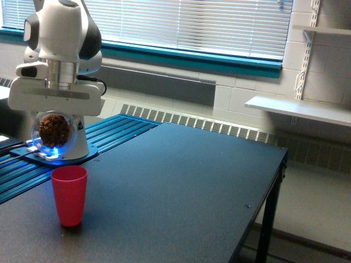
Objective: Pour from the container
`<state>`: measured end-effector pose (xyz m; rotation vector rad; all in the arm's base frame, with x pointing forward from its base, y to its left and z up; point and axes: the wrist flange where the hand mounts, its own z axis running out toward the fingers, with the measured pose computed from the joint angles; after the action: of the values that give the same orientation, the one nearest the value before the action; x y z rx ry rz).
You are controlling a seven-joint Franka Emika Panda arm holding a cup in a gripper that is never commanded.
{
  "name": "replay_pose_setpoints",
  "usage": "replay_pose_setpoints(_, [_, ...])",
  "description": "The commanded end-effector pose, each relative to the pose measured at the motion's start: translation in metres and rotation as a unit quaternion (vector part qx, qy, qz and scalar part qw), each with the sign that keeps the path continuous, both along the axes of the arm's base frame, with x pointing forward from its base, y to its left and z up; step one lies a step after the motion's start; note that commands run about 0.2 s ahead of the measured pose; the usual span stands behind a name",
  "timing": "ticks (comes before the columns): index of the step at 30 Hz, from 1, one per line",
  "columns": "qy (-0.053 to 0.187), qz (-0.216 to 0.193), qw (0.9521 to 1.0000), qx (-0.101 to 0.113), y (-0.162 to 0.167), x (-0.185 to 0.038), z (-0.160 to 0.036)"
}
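The container [54,131] is a small clear round cup lying on its side in the air, its round end facing the camera, with brown granular bits showing through it. My gripper [54,127] is shut on the container, hanging from the white hand body just above it. A red plastic cup [69,195] stands upright on the dark table, below the container and slightly to the exterior view's right. Nothing is seen falling from the container.
The arm's white base [68,148] with a blue light stands on a blue ribbed platform [109,134] behind the cup. The dark table [181,192] runs to an edge at the exterior view's right. Blinds, a radiator and a wall shelf [299,109] lie behind.
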<state>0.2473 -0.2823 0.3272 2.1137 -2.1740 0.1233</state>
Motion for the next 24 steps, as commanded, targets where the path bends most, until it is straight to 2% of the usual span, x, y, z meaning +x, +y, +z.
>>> replay_pose_setpoints(1, [0.008, 0.021, 0.9997, 0.01, 0.0, 0.014, -0.004])
replay_pose_setpoints(24, [0.038, 0.014, 0.9987, 0.032, 0.011, 0.023, -0.021])
